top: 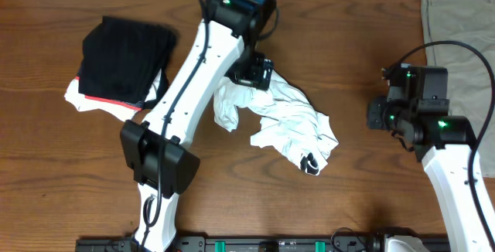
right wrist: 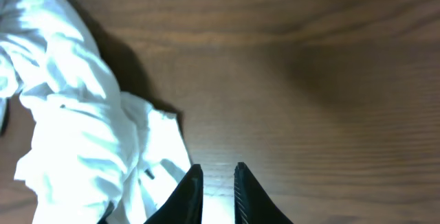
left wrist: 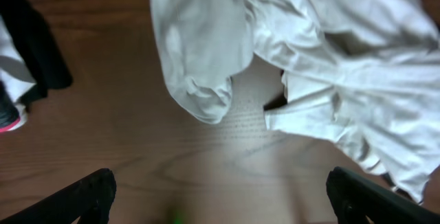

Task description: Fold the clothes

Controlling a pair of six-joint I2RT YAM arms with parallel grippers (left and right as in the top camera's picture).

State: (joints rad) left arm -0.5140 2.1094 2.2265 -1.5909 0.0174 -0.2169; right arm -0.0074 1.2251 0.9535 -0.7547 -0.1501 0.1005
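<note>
There's a black mark point(top: 309, 163) at the near end of the white T-shirt point(top: 282, 120), but it's too crumpled to read. The shirt lies bunched and wrinkled in soft folds, mid-way across the brown wood-grain table point(top: 363, 198) between the two arms. The left gripper point(left wrist: 220, 196) hangs by the shirt's far end, spread wide and empty, and the right gripper point(right wrist: 218, 179), near its right side, is barely parted and holds nothing.
</note>
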